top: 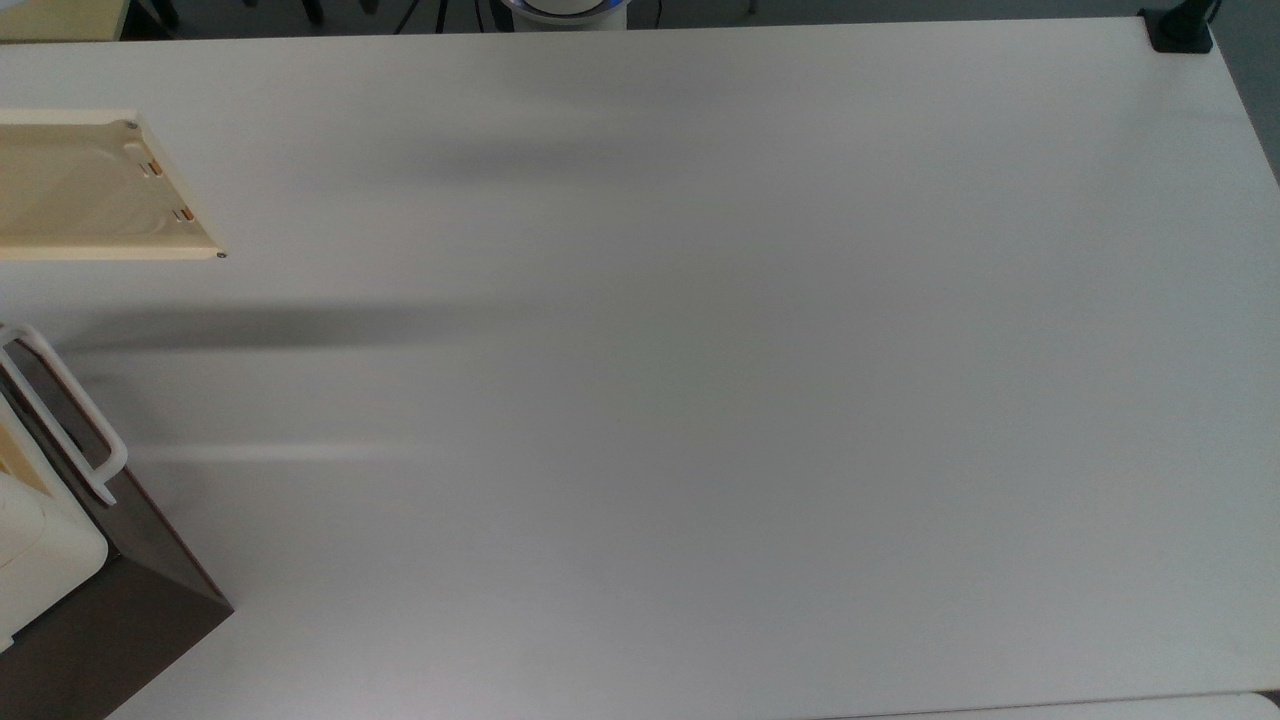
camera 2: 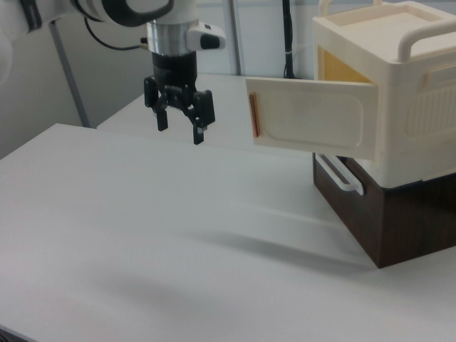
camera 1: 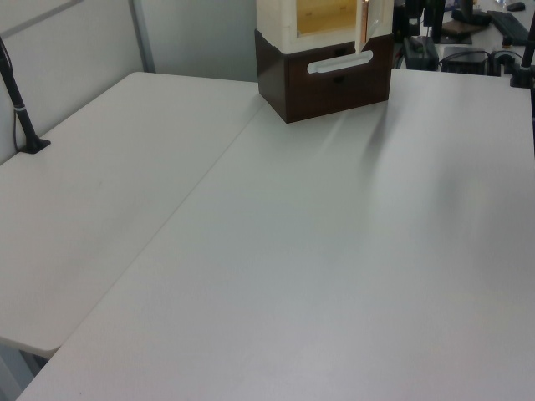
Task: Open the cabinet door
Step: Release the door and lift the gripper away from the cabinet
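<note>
The cabinet (camera 2: 399,92) is a cream box on a dark brown base with a white bar handle (camera 2: 338,174); it stands at the right view's right. Its cabinet door (camera 2: 313,114), a cream panel with orange tabs on its free edge, stands swung out toward the right view's left, showing the yellow inside. My gripper (camera 2: 180,133) hangs open above the table, left of the door's free edge and apart from it, holding nothing. In the top view the cabinet door (top: 90,185) juts out at the left edge above the cabinet (top: 120,600). The left view shows the cabinet (camera 1: 326,75) at the far end.
The white table (top: 700,400) stretches wide and bare to the top view's right. A black clamp mount (top: 1180,30) sits at its far right corner. A black post (camera 1: 21,109) stands at the left view's left edge. The robot's base (top: 565,10) is at the top edge.
</note>
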You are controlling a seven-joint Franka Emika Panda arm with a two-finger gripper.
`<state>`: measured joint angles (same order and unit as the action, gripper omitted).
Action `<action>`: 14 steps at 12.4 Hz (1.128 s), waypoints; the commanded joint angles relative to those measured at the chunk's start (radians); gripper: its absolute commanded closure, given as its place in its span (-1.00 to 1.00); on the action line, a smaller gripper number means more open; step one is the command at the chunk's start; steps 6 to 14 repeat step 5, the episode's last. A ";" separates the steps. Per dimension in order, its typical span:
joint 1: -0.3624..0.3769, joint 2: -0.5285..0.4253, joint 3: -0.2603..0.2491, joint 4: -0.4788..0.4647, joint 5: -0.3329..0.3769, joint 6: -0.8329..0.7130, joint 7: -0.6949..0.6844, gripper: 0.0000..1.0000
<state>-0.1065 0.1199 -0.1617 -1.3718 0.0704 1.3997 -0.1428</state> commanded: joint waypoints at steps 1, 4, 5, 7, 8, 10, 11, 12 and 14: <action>0.021 -0.031 0.001 -0.024 -0.023 -0.013 0.012 -1.00; 0.044 -0.023 0.002 -0.026 -0.066 -0.011 0.012 -1.00; 0.044 -0.025 0.002 -0.026 -0.066 -0.010 0.012 -1.00; 0.044 -0.025 0.002 -0.026 -0.066 -0.010 0.012 -1.00; 0.044 -0.025 0.002 -0.026 -0.066 -0.010 0.012 -1.00; 0.044 -0.025 0.002 -0.026 -0.066 -0.010 0.012 -1.00; 0.044 -0.025 0.002 -0.026 -0.066 -0.010 0.012 -1.00; 0.044 -0.025 0.002 -0.026 -0.066 -0.010 0.012 -1.00; 0.044 -0.025 0.002 -0.026 -0.066 -0.010 0.012 -1.00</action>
